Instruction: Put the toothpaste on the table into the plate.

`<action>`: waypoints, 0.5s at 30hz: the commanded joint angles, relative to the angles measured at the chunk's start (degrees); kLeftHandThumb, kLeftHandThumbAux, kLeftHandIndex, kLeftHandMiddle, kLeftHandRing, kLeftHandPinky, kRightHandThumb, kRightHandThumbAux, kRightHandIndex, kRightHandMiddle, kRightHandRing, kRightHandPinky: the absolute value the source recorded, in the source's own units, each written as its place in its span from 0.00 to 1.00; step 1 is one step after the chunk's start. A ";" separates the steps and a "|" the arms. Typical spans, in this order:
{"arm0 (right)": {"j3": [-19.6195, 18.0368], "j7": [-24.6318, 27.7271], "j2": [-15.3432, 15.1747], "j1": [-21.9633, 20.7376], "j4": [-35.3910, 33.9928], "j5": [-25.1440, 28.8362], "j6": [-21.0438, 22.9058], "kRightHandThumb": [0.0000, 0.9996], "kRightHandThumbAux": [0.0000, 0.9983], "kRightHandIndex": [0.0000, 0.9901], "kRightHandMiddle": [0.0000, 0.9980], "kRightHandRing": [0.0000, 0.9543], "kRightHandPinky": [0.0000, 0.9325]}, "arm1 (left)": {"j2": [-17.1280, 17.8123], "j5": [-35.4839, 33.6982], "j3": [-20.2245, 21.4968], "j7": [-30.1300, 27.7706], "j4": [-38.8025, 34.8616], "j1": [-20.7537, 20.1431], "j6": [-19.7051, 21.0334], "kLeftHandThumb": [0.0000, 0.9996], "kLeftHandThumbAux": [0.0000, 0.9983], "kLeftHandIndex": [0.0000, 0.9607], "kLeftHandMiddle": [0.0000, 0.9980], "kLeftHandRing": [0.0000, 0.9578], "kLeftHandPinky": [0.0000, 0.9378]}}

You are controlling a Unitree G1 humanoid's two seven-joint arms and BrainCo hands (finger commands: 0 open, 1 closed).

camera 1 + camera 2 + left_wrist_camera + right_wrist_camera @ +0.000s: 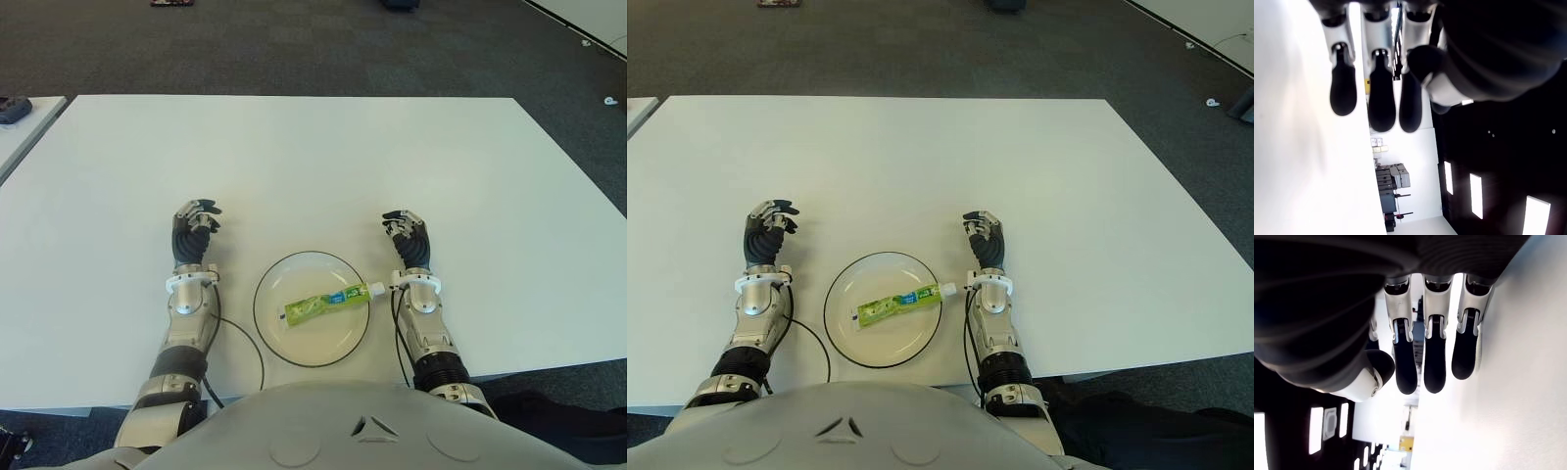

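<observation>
Left eye view: the green toothpaste tube (326,302) lies slantwise inside the clear round plate (277,284) on the white surface (323,157), its white cap at the plate's right rim, just beside the wrist of the right robot hand (406,235). The left robot hand (195,227) shows to the left of the plate, well apart from the tube.

Right eye view: same layout.

Left wrist view: the fingers (1382,104) hang loosely curled, holding nothing.

Right wrist view: the fingers (1434,363) are relaxed and empty, beside the bare surface.
</observation>
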 commanded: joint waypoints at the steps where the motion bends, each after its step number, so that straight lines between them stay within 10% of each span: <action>1: 0.37 -0.20 0.13 -0.41 2.23 -0.46 0.21 0.71 0.74 0.42 0.41 0.43 0.45 | -0.76 -0.27 -0.63 -0.34 0.34 1.01 2.18 0.83 0.68 0.42 0.50 0.66 0.64; 15: 0.71 0.28 0.25 -0.36 2.86 -0.28 -1.45 0.70 0.74 0.42 0.42 0.43 0.45 | -0.56 0.56 -0.86 0.37 -0.13 1.42 1.94 0.83 0.68 0.42 0.50 0.67 0.66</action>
